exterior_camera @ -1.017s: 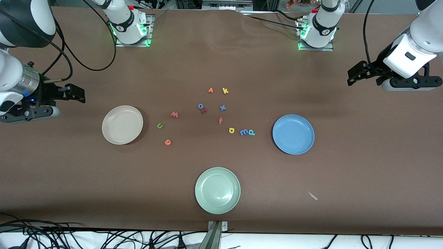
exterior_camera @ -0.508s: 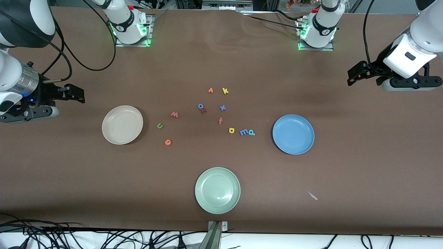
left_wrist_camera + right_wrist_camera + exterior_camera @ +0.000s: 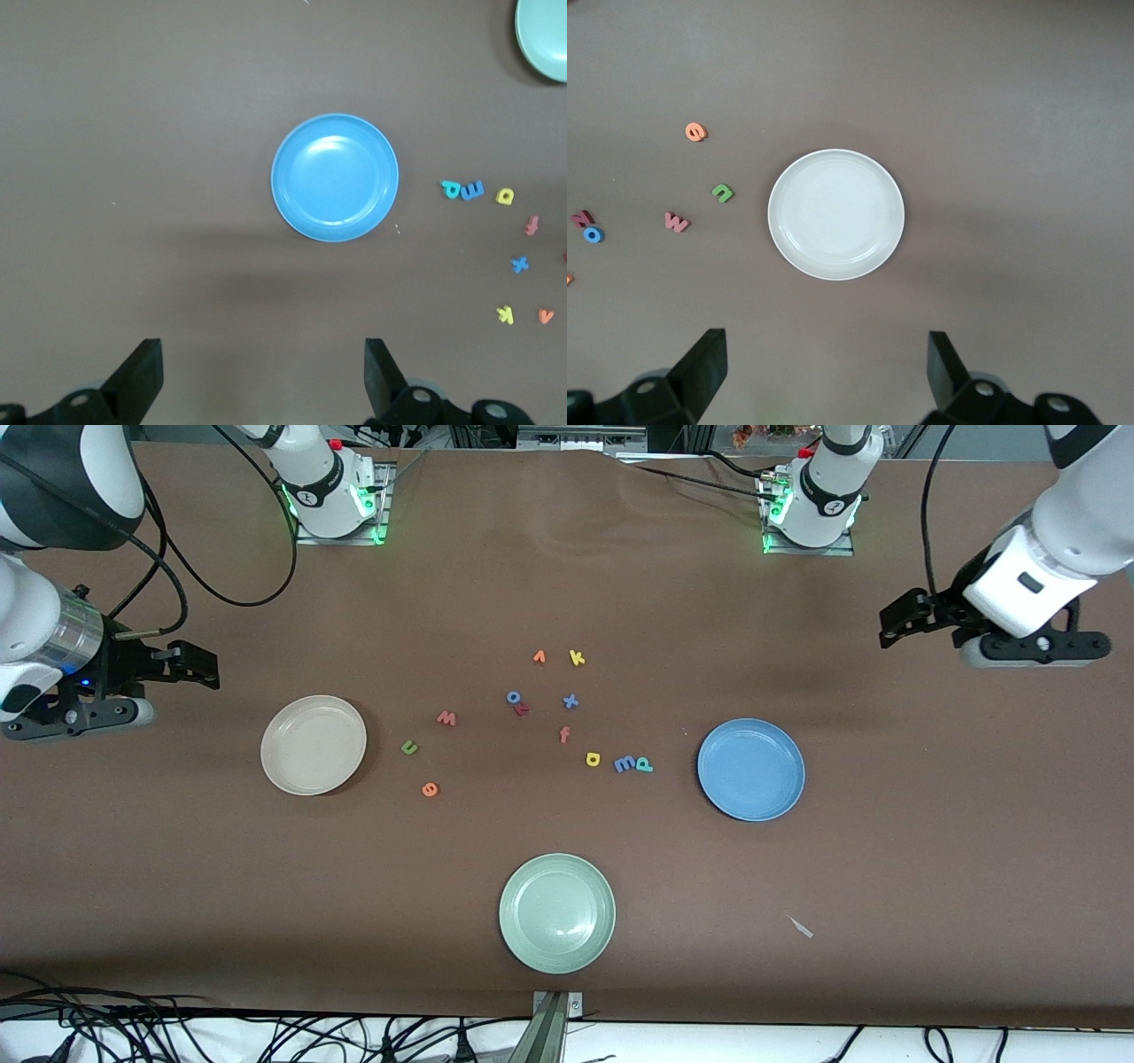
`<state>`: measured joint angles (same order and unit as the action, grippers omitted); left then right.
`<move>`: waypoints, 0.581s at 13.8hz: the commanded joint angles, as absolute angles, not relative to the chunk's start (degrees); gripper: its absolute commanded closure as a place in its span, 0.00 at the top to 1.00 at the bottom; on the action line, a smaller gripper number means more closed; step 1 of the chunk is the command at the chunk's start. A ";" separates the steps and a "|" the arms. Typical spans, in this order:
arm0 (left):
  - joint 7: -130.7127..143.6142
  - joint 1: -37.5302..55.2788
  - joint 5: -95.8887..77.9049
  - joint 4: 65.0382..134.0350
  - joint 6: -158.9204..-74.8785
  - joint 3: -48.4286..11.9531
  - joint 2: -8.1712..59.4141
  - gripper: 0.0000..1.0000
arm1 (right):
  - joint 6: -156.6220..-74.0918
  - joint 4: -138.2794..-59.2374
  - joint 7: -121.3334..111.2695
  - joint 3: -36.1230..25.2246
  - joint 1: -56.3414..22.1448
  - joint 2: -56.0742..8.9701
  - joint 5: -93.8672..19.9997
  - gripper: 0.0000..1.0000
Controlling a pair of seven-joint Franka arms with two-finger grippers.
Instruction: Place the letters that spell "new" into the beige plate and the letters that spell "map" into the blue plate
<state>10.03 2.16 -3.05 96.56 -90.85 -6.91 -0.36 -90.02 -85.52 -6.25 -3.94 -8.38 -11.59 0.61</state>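
Letters lying loose mid-table between beige plate (image 3: pixel 313 745) and blue plate (image 3: pixel 750 769): w (image 3: pixel 446 718), n (image 3: pixel 408 747), e (image 3: pixel 430 789); a (image 3: pixel 593 759), m (image 3: pixel 625 763), p (image 3: pixel 644 764). Left gripper (image 3: pixel 263 381) hanging spread wide and holding nothing above bare table at its arm's end; right gripper (image 3: pixel 827 376) likewise at its own. Fingertips showing in front view and, cropped at the edge, in wrist views.
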 commanded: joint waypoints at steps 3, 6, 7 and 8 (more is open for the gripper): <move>9.49 3.42 -3.95 95.80 -89.30 -12.04 4.30 1.00 | -96.66 -91.48 -3.35 -1.50 -8.61 -11.16 -1.48 1.00; 6.61 5.70 -3.87 95.80 -89.91 -14.31 9.64 1.00 | -103.86 -96.57 2.79 2.27 -8.61 -11.16 -2.29 1.00; 5.81 6.58 -3.69 95.71 -91.30 -15.20 11.58 1.00 | -106.32 -98.51 4.90 3.59 -8.61 -11.25 -2.29 1.00; 5.10 7.90 -3.69 95.80 -93.23 -15.55 12.56 1.00 | -108.96 -100.35 6.92 5.00 -8.70 -11.25 -2.29 1.00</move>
<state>7.69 5.99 -3.05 96.87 -91.27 -14.75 9.24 -104.36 -95.80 3.17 2.61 -8.82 -12.50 -1.62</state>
